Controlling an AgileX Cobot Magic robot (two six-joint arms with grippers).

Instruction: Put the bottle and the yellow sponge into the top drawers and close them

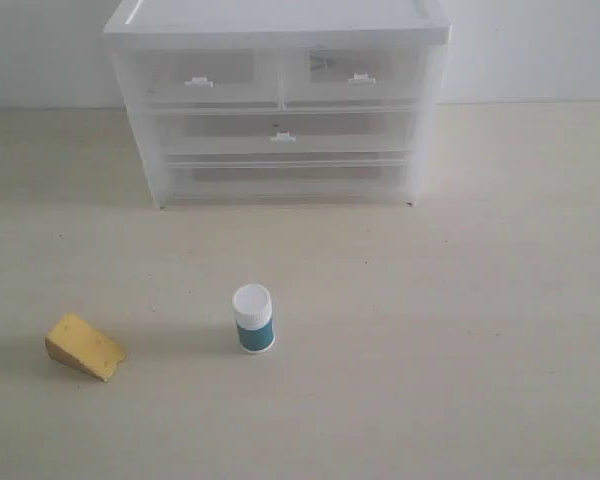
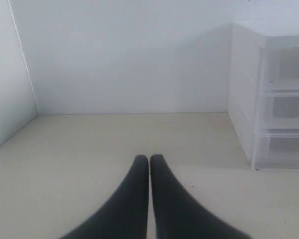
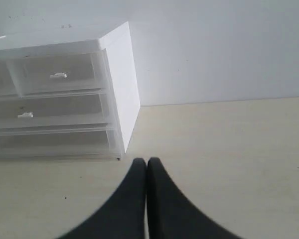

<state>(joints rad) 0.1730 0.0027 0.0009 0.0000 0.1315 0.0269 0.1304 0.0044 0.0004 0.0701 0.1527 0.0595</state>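
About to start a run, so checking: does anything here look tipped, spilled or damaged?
Nothing stands out. The bottle stands upright, capped; the yellow sponge lies apart from it on the table; both top drawers look shut.

It looks like a bare lab-style test bench: a pale, plain tabletop [image 1: 460,300] boxed in by blank white walls [image 2: 124,55] (two of them meet at a corner), with a small white plastic drawer unit [image 1: 280,20] standing at the back.

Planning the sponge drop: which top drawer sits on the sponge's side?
The left top drawer; the yellow sponge lies left too, the other drawer right.
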